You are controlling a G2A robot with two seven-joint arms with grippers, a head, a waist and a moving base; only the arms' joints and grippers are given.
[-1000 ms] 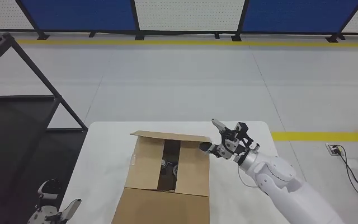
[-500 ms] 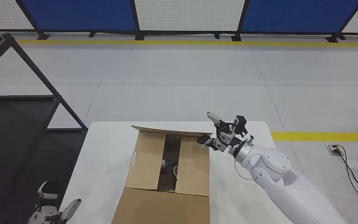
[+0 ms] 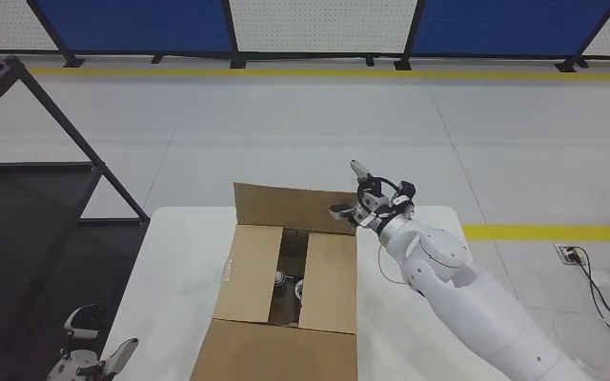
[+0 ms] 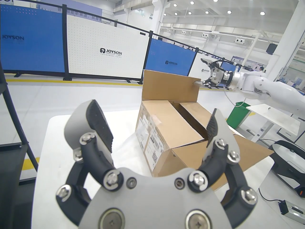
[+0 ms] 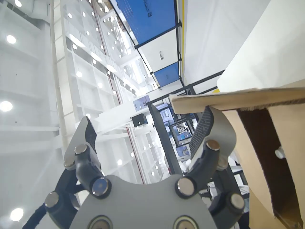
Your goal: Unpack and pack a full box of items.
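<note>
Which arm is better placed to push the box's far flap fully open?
Likely right. The right gripper, open, has a finger against the corner of the upright flap; the left gripper hangs open, well short of the box.

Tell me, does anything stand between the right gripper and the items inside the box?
Yes. Two side flaps lie flat over most of the opening, leaving only a narrow middle gap above the items. The far flap stands raised against the right gripper.
</note>
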